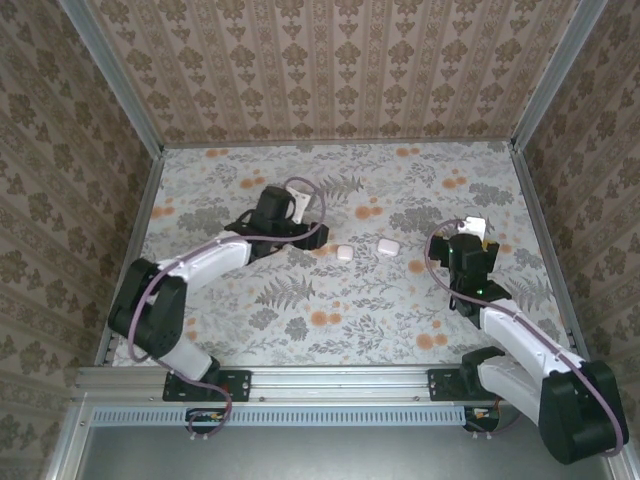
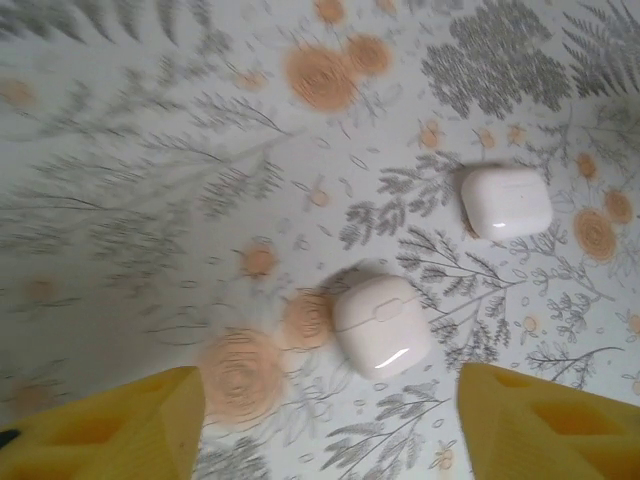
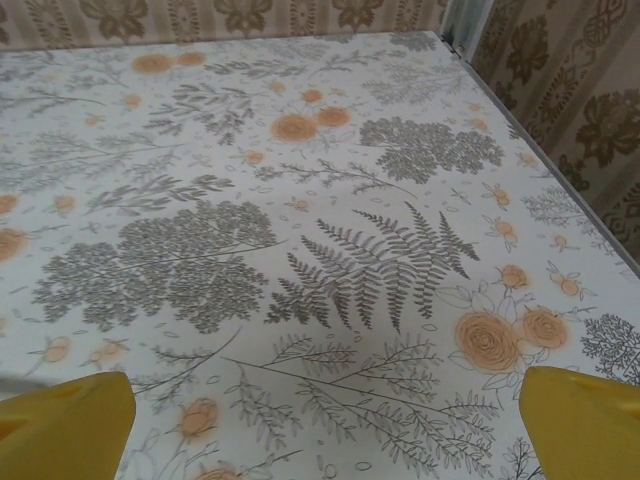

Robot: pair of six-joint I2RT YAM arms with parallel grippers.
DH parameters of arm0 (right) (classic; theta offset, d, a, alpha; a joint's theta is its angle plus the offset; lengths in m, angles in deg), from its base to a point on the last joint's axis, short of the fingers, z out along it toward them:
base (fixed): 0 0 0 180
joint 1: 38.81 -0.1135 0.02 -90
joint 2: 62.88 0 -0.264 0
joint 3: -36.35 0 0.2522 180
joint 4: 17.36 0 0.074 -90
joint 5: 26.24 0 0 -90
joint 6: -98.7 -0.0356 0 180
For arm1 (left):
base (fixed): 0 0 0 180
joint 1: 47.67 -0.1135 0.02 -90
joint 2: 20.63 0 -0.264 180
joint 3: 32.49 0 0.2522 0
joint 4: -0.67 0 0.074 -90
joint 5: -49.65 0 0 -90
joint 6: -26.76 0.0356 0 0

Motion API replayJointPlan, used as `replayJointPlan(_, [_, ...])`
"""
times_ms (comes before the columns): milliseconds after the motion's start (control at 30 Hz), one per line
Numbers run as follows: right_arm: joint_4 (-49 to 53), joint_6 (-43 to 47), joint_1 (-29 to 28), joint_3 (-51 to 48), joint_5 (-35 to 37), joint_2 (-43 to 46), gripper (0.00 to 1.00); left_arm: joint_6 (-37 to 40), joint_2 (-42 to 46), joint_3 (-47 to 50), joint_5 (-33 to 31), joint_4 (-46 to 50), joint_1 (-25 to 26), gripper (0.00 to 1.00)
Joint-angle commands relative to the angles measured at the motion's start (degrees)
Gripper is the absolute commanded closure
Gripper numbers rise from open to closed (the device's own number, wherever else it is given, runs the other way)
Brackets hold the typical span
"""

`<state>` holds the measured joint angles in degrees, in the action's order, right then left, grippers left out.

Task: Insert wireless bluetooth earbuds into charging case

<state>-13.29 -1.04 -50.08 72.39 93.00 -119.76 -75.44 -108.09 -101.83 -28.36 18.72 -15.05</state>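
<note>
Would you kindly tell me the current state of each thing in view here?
charging case: lid shut, lying on the table
smaller white piece: lying on the table, apart from the case
left gripper: open, holding nothing
right gripper: open, holding nothing

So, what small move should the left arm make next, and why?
Probably ease the left gripper forward and down over the charging case: its fingers stand open, and the case lies untouched just ahead, roughly between them.
</note>
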Motion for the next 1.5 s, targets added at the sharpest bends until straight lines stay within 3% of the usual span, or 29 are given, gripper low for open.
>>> replayJointPlan(0, [-7.63,1.43,1.94,-0.25,-2.18,-3.39,0.00,7.48,5.83,1.88,-7.72,3.55,-3.49,0.16])
replayJointPlan(100, [-11.55,1.23,3.54,0.04,-4.27,-7.11,0.00,10.95,10.92,5.72,-12.34,0.59,-8.19,0.00])
replayJointPlan(167, [-14.33,0.99,4.40,0.28,-5.68,-9.80,0.00,12.28,13.59,8.65,-13.14,-2.24,-12.09,0.00])
replayJointPlan(267, [-16.88,1.20,5.18,1.21,-8.07,-13.80,0.00,17.43,16.61,14.68,-7.58,-9.44,-17.68,0.00])
replayJointPlan(367, [-17.61,1.88,5.38,2.53,-9.30,-16.48,0.00,20.35,18.90,21.13,-10.36,-16.69,-20.69,0.00])
replayJointPlan(533, [-28.30,5.12,6.11,0.00,-9.37,-18.39,0.00,17.41,18.87,28.08,-14.66,-25.47,-26.50,0.00])
replayJointPlan(700, [-34.93,5.53,8.51,-1.04,-12.47,-21.36,0.00,15.90,15.98,31.84,-17.66,-34.04,-28.28,0.00])
replayJointPlan(833, [-44.03,4.58,9.33,-3.25,-13.95,-26.50,0.00,15.10,12.60,36.20,-17.12,-46.69,-28.41,0.00])
replayJointPlan(1167, [-43.19,5.44,9.34,-0.75,-16.32,-31.09,0.00,16.46,1.97,41.39,-16.12,-67.96,-29.81,0.00])
replayJointPlan(1267, [-42.11,5.33,9.33,-0.43,-16.23,-30.84,0.00,16.73,-1.12,40.70,-16.39,-69.88,-29.88,0.00])
replayJointPlan(1400, [-41.91,5.69,9.16,-0.31,-16.27,-30.83,0.00,16.58,-0.68,34.12,-15.69,-56.83,-29.95,0.00])
replayJointPlan(1467, [-41.85,5.69,9.16,-0.30,-16.24,-30.85,0.00,14.94,-0.47,32.12,-11.94,-52.55,-32.13,0.00])
